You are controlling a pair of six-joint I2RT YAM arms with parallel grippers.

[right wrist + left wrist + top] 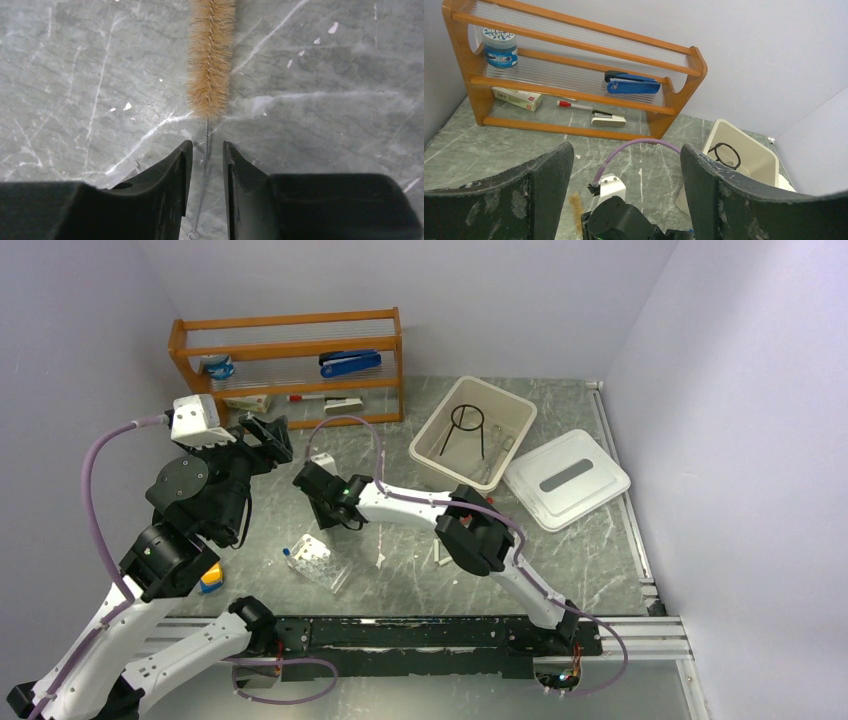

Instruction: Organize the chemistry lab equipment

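A bristle brush (210, 55) with a tan head and a twisted wire handle lies flat on the grey marble table. My right gripper (207, 145) is low over it, its jaws narrowly open on either side of the wire with a small gap each side. From above, that gripper (318, 502) is at the table's middle left. The left wrist view shows the brush (575, 210) beside the right wrist. My left gripper (268, 435) hangs open and empty above the table near the shelf. A white holed rack (318, 560) with a blue-capped vial lies near the front. A black wire tripod (466, 425) stands in the bin.
The beige bin (428, 435) sits at the back right, its white lid (566, 478) beside it. A wooden shelf (290, 350) against the back wall holds a blue stapler (350, 362) and stationery. A yellow-and-blue block (210, 578) lies by the left arm.
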